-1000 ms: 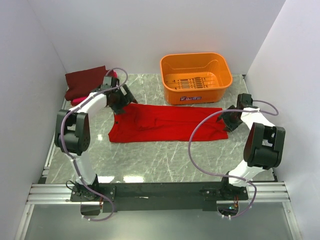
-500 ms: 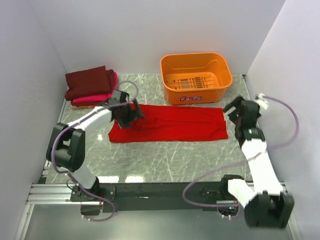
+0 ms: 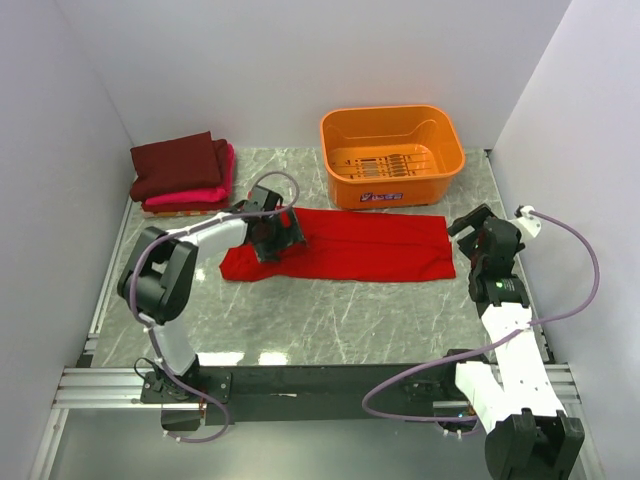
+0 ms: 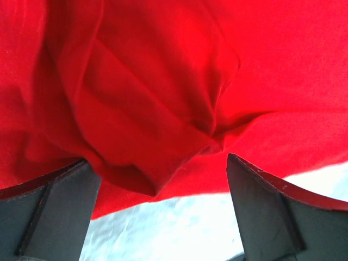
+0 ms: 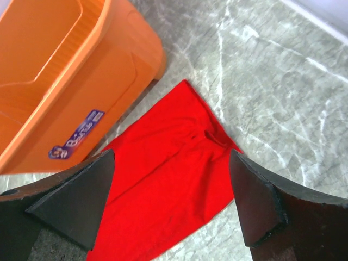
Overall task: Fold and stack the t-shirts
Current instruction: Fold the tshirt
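The red t-shirt [image 3: 370,245] is lying as a strip on the table [image 3: 330,320]. The left gripper [image 3: 277,238] and right gripper [image 3: 468,232] are gaping, empty; the left, over bunched cloth, may be catching one layer only.

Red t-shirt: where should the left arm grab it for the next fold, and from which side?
Probably its rumpled left end, coming straight down from above. The red t-shirt lies flat as a long strip, but there the cloth bunches into a raised ridge, and the open left gripper hovers over it.

Orange basket [image 3: 425,192] on grey marble table [image 3: 330,310]
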Motion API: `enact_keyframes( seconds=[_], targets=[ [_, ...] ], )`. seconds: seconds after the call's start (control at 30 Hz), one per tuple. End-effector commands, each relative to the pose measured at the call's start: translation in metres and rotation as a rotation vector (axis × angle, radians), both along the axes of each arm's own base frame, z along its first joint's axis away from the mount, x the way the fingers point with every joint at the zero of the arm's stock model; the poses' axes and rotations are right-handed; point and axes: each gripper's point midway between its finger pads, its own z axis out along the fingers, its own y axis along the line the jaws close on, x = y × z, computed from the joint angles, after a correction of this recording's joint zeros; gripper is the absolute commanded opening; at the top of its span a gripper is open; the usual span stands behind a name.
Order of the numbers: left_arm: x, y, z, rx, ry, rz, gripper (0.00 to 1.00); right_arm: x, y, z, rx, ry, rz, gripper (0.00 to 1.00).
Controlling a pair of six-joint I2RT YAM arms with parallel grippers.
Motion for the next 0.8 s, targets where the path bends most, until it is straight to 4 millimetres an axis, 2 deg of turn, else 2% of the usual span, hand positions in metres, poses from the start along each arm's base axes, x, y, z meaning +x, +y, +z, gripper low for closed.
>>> enact_keyframes(
  seconds=[0.0, 0.03, 0.13, 0.3, 0.4, 0.47, 0.5, 0.57, 0.6, 0.63, 0.67, 0.73, 0.77],
  targets=[
    [0.039, -0.007, 0.011, 0.016, -0.100, 0.033, 0.99, 0.003, 0.006, 0.002, -0.007, 0.000, 0.048, 0.91],
    [0.049, -0.012, 0.023, 0.008, -0.135, 0.023, 0.99, 0.004, 0.009, 0.001, 0.000, 0.001, 0.063, 0.91],
    [0.065, -0.017, 0.031, 0.018, -0.159, 0.020, 0.99, 0.004, 0.011, -0.003, 0.002, 0.019, 0.075, 0.91],
    [0.078, -0.020, 0.033, 0.053, -0.151, 0.003, 0.99, 0.004, 0.013, -0.001, -0.007, 0.017, 0.098, 0.90],
    [0.068, -0.014, 0.032, 0.075, -0.132, -0.012, 1.00, 0.006, 0.023, -0.007, 0.006, 0.028, 0.153, 0.90],
    [0.053, -0.004, 0.032, 0.096, -0.129, -0.026, 0.99, 0.008, 0.028, -0.017, 0.018, 0.064, 0.181, 0.90],
    [0.047, 0.001, 0.044, 0.103, -0.149, -0.028, 0.99, 0.009, 0.034, -0.020, 0.028, 0.075, 0.210, 0.90],
    [0.034, 0.022, 0.043, 0.181, -0.142, -0.016, 0.99, 0.011, 0.046, -0.030, 0.025, 0.124, 0.256, 0.90],
    [0.030, 0.027, 0.057, 0.183, -0.174, -0.006, 0.99, 0.013, 0.051, -0.032, 0.019, 0.136, 0.276, 0.90],
    [0.024, 0.036, 0.054, 0.207, -0.172, 0.008, 0.99, 0.014, 0.052, -0.036, 0.018, 0.151, 0.279, 0.90],
    [0.025, 0.041, 0.058, 0.200, -0.184, 0.027, 0.99, 0.017, 0.069, -0.044, 0.024, 0.181, 0.329, 0.90],
    [0.024, 0.048, 0.061, 0.179, -0.193, 0.051, 1.00, 0.020, 0.080, -0.051, 0.049, 0.202, 0.363, 0.90],
    [0.030, 0.051, 0.063, 0.148, -0.205, 0.066, 0.99, 0.022, 0.091, -0.062, 0.061, 0.236, 0.393, 0.90]
  ],
)
